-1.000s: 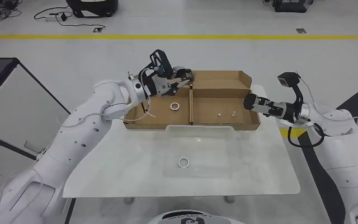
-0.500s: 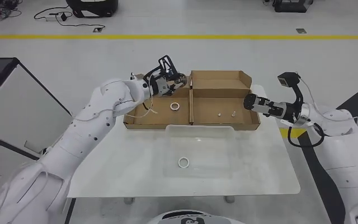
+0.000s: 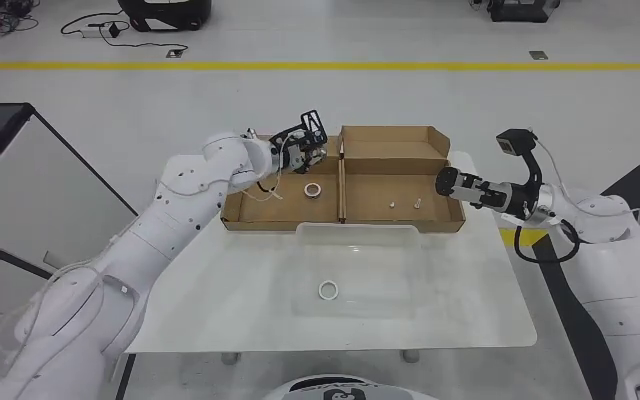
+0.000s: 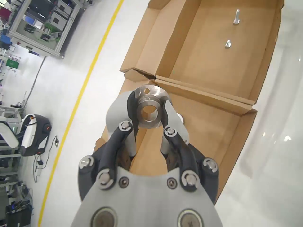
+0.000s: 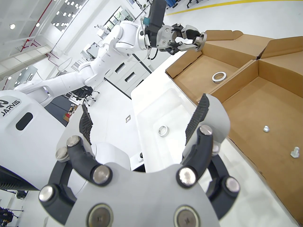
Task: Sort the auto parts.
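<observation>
Above the far rim of the left compartment of the cardboard box, we see the left gripper clamped on a flanged metal bushing; a ring lies inside, two bolts in the right compartment. Off the box's right end, the right gripper gapes wide, empty

Glossy white segmented arms, thin cables at the left wrist, black camera block with teal patch, left end effector and right end effector in silver plate, round screws, black linkages, ribbed black pads, dark lettering on the torso
</observation>
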Robot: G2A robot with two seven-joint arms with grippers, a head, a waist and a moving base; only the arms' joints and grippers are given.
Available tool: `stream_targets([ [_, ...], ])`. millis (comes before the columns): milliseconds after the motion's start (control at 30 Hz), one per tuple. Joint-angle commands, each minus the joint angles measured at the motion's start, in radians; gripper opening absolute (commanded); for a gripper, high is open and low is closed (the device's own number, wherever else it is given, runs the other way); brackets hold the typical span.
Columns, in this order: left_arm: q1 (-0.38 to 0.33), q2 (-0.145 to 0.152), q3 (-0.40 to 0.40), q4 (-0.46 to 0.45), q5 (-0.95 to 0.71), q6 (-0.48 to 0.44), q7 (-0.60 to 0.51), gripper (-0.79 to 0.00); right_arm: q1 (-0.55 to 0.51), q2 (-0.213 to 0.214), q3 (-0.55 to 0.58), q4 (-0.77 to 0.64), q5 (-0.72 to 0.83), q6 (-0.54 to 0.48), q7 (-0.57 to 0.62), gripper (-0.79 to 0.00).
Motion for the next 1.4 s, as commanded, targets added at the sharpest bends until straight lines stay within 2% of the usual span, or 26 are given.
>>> stream_targets([
  [0,-0.006,-0.009,0.011,0.033,0.014,-0.004,-0.010,-0.785,0.000,0.000,0.000,0.000,0.000,0.000,0.000,0.000],
  [500,-0.017,-0.053,0.054,0.236,0.124,-0.032,-0.069,-0.785,0.000,0.000,0.000,0.000,0.000,0.000,0.000,0.000],
  [900,0.017,-0.086,0.080,0.306,0.156,-0.055,-0.095,-0.785,0.000,0.000,0.000,0.000,0.000,0.000,0.000,0.000],
  [1300,0.040,-0.102,0.070,0.327,0.165,-0.060,-0.094,-0.785,0.000,0.000,0.000,0.000,0.000,0.000,0.000,0.000],
  [1367,0.043,-0.104,0.067,0.330,0.168,-0.063,-0.097,-0.582,0.000,0.000,0.000,0.000,0.000,0.000,0.000,0.000],
])
